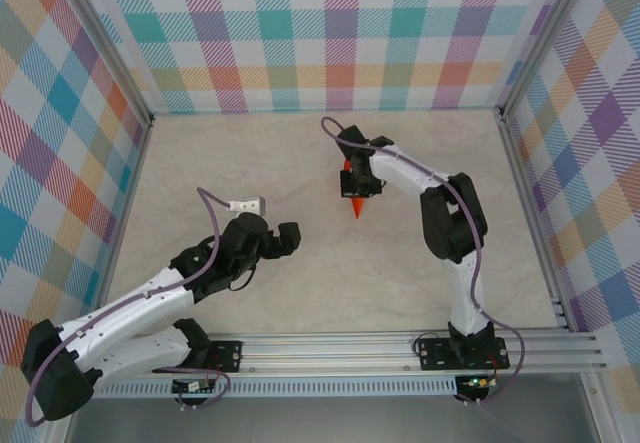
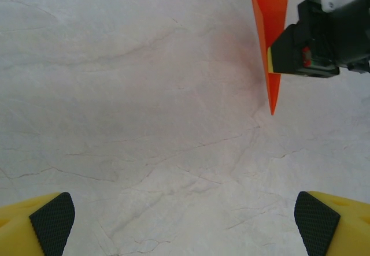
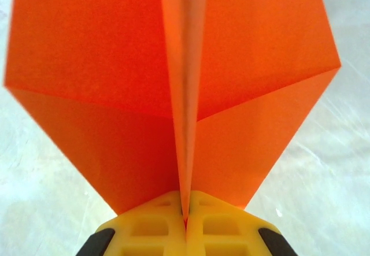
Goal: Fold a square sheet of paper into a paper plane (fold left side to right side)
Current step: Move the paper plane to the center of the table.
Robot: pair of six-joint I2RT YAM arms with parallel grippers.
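Item: paper plane [image 3: 248, 94] | centre crease pinched in right claw [image 3: 186, 224], likely to hold the fold shut | left claw [image 2: 185, 224] spread, idle over worktop [image 2: 144, 94]

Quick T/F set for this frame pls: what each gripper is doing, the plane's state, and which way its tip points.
1. The right gripper is shut on the centre crease of the paper plane. True.
2. The left gripper is pinching one wing of the plane. False: its jaws stand wide open over bare table, apart from the plane and holding nothing.
3. The paper is a flat, unfolded square. False: it is folded to a pointed shape, with a wing spreading to each side of the crease.
4. In the top view, the plane's pointed tip faces the arm bases. True.
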